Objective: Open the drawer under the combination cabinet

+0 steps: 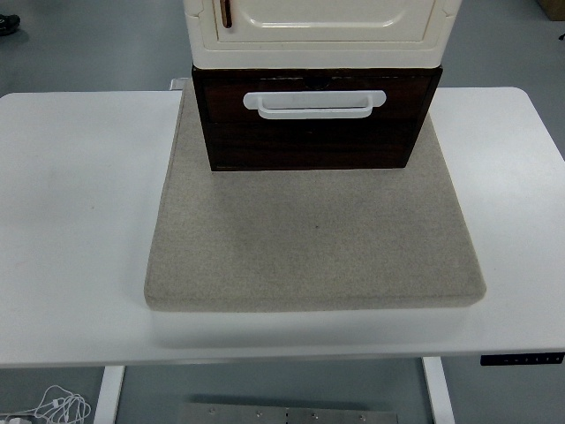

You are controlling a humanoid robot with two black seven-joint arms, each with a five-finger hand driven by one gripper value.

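The combination cabinet stands at the back middle of the table: a cream upper cabinet (318, 31) on a dark brown wooden drawer (313, 124). The drawer front carries a white bar handle (314, 103) and sits about flush with the cream body above it. The cabinet rests on a beige felt mat (313, 238). Neither robot hand shows in this view.
The white table (79, 221) runs to both sides of the mat. A small dark object (7, 23) lies on the floor at the top left corner. White cables (53, 406) lie on the floor under the table's front left.
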